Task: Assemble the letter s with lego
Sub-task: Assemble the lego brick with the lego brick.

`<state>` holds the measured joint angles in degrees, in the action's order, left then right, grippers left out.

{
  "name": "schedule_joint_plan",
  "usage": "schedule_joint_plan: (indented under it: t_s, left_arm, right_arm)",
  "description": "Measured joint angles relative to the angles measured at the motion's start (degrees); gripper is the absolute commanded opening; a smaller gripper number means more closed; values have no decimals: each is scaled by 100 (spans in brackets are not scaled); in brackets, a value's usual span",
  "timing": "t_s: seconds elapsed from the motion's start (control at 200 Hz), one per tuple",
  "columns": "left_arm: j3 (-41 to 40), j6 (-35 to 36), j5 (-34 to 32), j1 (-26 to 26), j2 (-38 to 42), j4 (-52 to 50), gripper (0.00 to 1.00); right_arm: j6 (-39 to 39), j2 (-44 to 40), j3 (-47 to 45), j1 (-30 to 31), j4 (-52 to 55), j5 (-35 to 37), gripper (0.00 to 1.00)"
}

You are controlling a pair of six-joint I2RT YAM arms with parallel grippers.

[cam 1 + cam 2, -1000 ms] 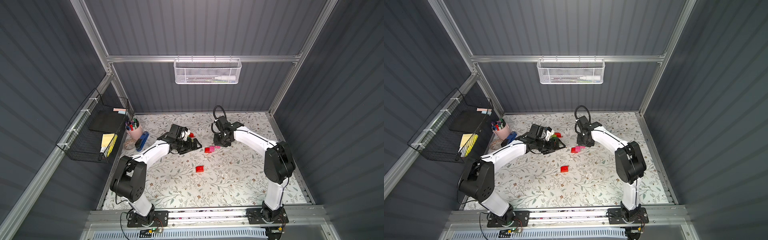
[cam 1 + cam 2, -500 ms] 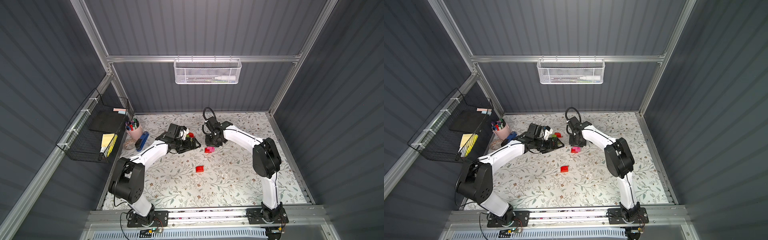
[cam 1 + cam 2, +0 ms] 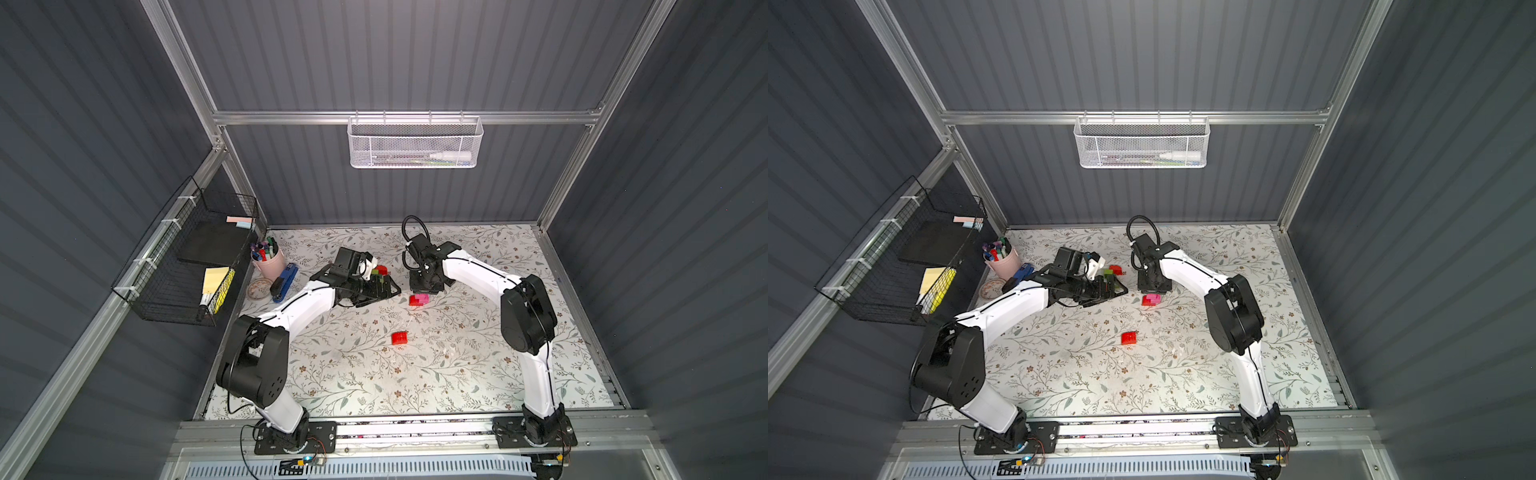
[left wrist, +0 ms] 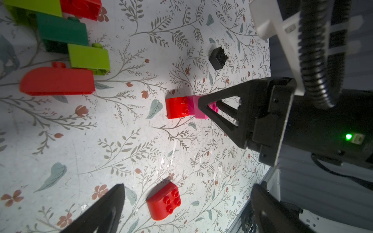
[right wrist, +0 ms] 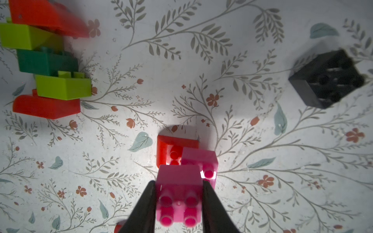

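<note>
Lego (image 5: 46, 60) looked partly assembled: a red, lime and dark green stack lay on the table (image 3: 457, 374) near the spread left hand (image 4: 188, 187). The right hand (image 5: 178, 184) pinched a pink brick (image 5: 178, 201) above a pink-red pair (image 5: 175, 147); red brick (image 4: 163, 201) and black brick (image 5: 327, 80) lay unused.

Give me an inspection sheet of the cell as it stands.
Surface: floral mat, no spills seen.
Job's things: brick stack of red, lime, dark green, lime, red, lying on its side; red-pink pair; loose red brick; black brick.
Clutter: pen cup, blue stapler, small dish at the mat's edge.
Grippers: left gripper open, empty; right gripper shut on pink brick by the pair.
Cables: black corrugated hose looped at right wrist.
Surroundings: white mesh basket, black wire basket on walls.
</note>
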<state>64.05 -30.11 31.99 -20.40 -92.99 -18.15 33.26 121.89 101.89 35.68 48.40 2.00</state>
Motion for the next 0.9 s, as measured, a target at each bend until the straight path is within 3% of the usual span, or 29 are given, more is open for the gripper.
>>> schedule_joint_plan:
  t_s: [0.9]
  left_arm:
    - [2,90,0,0,0,-48,100]
  right_arm:
    - [251,216,197,157,118,323,32]
